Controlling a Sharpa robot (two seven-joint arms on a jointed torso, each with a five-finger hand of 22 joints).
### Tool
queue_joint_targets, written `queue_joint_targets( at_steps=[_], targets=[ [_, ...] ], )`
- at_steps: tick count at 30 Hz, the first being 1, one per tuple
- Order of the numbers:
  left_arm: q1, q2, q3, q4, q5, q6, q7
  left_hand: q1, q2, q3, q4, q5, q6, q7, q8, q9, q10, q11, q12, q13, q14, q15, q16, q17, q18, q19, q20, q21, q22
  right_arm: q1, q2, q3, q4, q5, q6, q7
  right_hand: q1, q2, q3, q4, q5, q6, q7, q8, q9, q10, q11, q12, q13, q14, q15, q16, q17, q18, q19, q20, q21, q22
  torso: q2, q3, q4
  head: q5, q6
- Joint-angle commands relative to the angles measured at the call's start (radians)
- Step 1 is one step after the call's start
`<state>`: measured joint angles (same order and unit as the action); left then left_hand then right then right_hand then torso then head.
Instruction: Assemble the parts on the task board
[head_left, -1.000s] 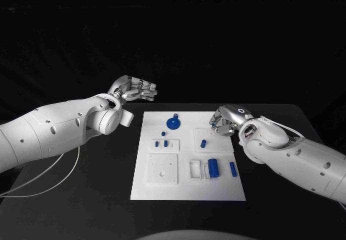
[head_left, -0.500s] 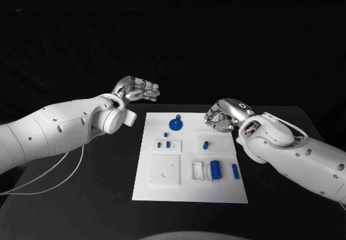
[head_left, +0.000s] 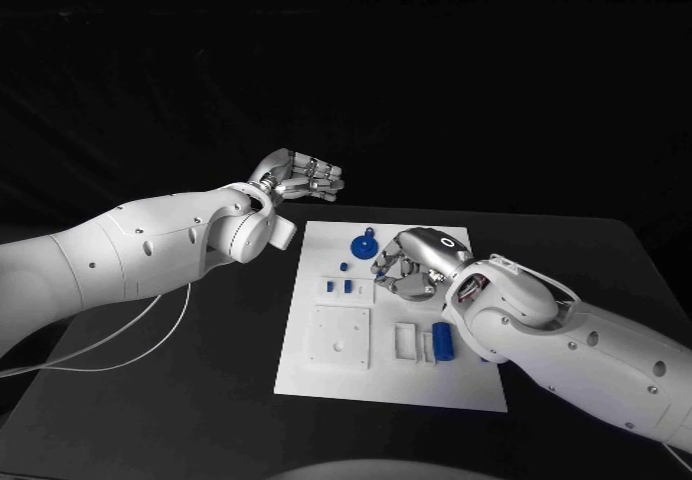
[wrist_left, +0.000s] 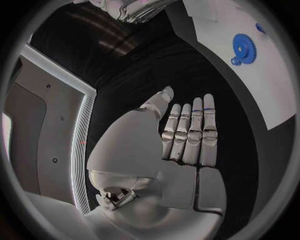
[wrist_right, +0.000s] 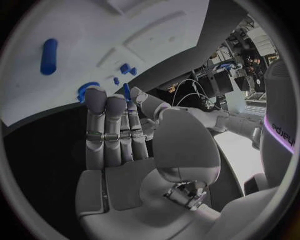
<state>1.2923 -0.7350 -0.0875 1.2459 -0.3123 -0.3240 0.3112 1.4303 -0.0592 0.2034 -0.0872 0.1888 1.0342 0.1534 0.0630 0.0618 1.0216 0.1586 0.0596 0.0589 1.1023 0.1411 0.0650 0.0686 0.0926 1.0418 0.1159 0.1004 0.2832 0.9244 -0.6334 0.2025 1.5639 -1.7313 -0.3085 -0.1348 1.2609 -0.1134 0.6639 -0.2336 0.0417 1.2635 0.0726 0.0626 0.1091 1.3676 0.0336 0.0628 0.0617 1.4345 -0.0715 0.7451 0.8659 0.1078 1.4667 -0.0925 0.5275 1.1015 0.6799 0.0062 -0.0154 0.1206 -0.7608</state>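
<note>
The white task board (head_left: 325, 375) lies in the middle of the black table. On it are a blue gear (head_left: 365, 243) at the far end, small blue pegs (head_left: 336, 286) left of centre and a blue cylinder (head_left: 443, 341) nearer me. My right hand (head_left: 411, 265) hovers over the board's middle with its fingers (wrist_right: 106, 125) curled in toward the thumb. A thin blue piece (wrist_right: 127, 92) shows between them, and the gear (wrist_right: 87, 89) lies just past the fingertips. My left hand (head_left: 296, 178) floats beyond the board's far left corner, flat and holding nothing (wrist_left: 187, 135).
A white square block (head_left: 343, 337) with a hole and a white slotted holder (head_left: 404, 340) sit on the board's near half. My right forearm (head_left: 577, 340) crosses the board's right edge. Black table surrounds the board on all sides.
My right hand has swung left from the board's right edge to above its middle, covering the small blue piece there. The left hand has stayed about where it was.
</note>
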Motion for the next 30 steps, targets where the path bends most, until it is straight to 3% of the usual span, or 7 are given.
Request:
queue_joint_targets(
  at_steps=[1, 12, 17, 21, 22, 23, 30],
  targets=[
    [0.002, 0.006, 0.001, 0.004, 0.012, -0.01, 0.011, -0.003, 0.007, -0.002, -0.002, -0.002, -0.004, -0.001, 0.002, 0.001, -0.004, 0.0, 0.003, -0.001, 0.003, -0.005, -0.003, -0.001, 0.012, -0.009, 0.0, 0.005, 0.001, -0.014, 0.016, -0.008, 0.001, -0.026, 0.036, 0.014, 0.014, 0.014, 0.0, -0.003, 0.007, 0.001, 0.002, 0.002, 0.002, 0.042, -0.024, 0.006, 0.016, 0.0, -0.003, -0.006, 0.004, 0.017, 0.039, -0.008, -0.005, 0.001, 0.0, -0.0002, -0.0012, 0.015, -0.002],
    [0.002, 0.017, 0.001, 0.0, 0.014, -0.004, 0.003, -0.004, 0.007, 0.009, -0.01, 0.015, -0.002, -0.001, 0.002, 0.001, 0.0, 0.0, 0.002, -0.001, -0.007, -0.003, -0.002, -0.001, 0.011, -0.021, 0.001, 0.007, 0.015, -0.048, 0.062, -0.049, -0.026, -0.101, 0.031, 0.006, 0.012, 0.016, 0.003, -0.009, 0.007, 0.0, 0.002, 0.002, 0.003, 0.041, -0.023, 0.005, 0.016, 0.001, -0.003, -0.008, 0.006, 0.016, 0.04, -0.007, 0.0, 0.006, -0.001, 0.002, -0.0022, 0.049, -0.021],
    [0.002, 0.02, 0.001, -0.001, 0.015, -0.001, 0.0, -0.008, 0.008, 0.011, -0.012, 0.007, -0.002, -0.001, 0.002, 0.001, 0.001, 0.0, 0.003, -0.001, -0.006, -0.003, -0.003, -0.001, 0.011, -0.024, 0.001, 0.01, 0.023, -0.055, 0.066, -0.055, -0.027, -0.122, 0.025, 0.0, 0.01, 0.015, 0.006, -0.011, 0.007, 0.002, 0.001, 0.002, 0.004, 0.043, -0.024, 0.005, 0.016, 0.004, -0.003, -0.008, 0.007, 0.017, 0.041, -0.007, 0.004, 0.009, -0.001, 0.0007, -0.0012, 0.057, -0.029],
    [0.002, 0.021, 0.001, -0.003, 0.016, -0.002, -0.003, 0.002, 0.013, 0.023, -0.021, 0.06, -0.003, 0.0, 0.001, 0.001, 0.001, 0.0, 0.002, -0.001, -0.006, -0.004, -0.003, -0.002, 0.012, -0.027, -0.003, 0.014, 0.032, -0.059, 0.066, -0.057, -0.025, -0.13, 0.027, -0.002, 0.011, 0.016, 0.007, -0.011, 0.007, 0.002, 0.002, 0.002, 0.004, 0.043, -0.024, 0.005, 0.016, 0.004, -0.003, -0.008, 0.008, 0.017, 0.041, -0.007, 0.006, 0.011, -0.001, -0.0002, -0.0021, 0.065, -0.033],
    [0.002, 0.021, 0.001, -0.004, 0.016, -0.002, -0.003, 0.002, 0.013, 0.023, -0.021, 0.06, -0.003, 0.0, 0.001, 0.001, 0.001, 0.0, 0.002, -0.001, -0.006, -0.004, -0.003, -0.002, 0.012, -0.027, -0.003, 0.014, 0.032, -0.06, 0.066, -0.058, -0.024, -0.133, 0.027, -0.002, 0.01, 0.017, 0.005, -0.011, 0.007, 0.002, 0.002, 0.002, 0.004, 0.043, -0.024, 0.005, 0.016, 0.004, -0.003, -0.008, 0.008, 0.016, 0.041, -0.007, 0.008, 0.012, -0.001, -0.0003, -0.0021, 0.065, -0.034],
    [0.002, 0.022, 0.001, -0.004, 0.016, -0.002, -0.003, -0.014, 0.012, 0.04, -0.036, 0.054, -0.003, 0.0, 0.002, 0.001, 0.001, 0.0, 0.002, -0.001, -0.006, -0.004, -0.003, -0.002, 0.011, -0.058, -0.003, 0.044, 0.093, -0.062, 0.066, -0.06, -0.022, -0.135, 0.026, -0.003, 0.01, 0.017, 0.005, -0.011, 0.007, 0.002, 0.002, 0.002, 0.004, 0.043, -0.024, 0.005, 0.016, 0.004, -0.003, -0.008, 0.008, 0.016, 0.041, -0.007, 0.008, 0.012, -0.001, -0.0002, -0.0018, 0.067, -0.035],
    [0.002, 0.022, 0.001, -0.006, 0.016, -0.002, -0.004, -0.014, 0.011, 0.036, -0.035, 0.037, -0.003, 0.0, 0.002, 0.001, 0.001, 0.0, 0.002, -0.001, -0.005, -0.004, -0.003, -0.002, 0.012, -0.06, -0.002, 0.046, 0.102, -0.072, 0.067, -0.066, -0.016, -0.154, 0.021, -0.004, 0.011, 0.017, 0.005, -0.014, 0.007, 0.003, 0.001, 0.002, 0.004, 0.045, -0.024, 0.005, 0.016, 0.005, -0.003, -0.009, 0.01, 0.017, 0.041, -0.007, 0.012, 0.015, 0.0, 0.0003, -0.001, 0.075, -0.039]
  ],
)
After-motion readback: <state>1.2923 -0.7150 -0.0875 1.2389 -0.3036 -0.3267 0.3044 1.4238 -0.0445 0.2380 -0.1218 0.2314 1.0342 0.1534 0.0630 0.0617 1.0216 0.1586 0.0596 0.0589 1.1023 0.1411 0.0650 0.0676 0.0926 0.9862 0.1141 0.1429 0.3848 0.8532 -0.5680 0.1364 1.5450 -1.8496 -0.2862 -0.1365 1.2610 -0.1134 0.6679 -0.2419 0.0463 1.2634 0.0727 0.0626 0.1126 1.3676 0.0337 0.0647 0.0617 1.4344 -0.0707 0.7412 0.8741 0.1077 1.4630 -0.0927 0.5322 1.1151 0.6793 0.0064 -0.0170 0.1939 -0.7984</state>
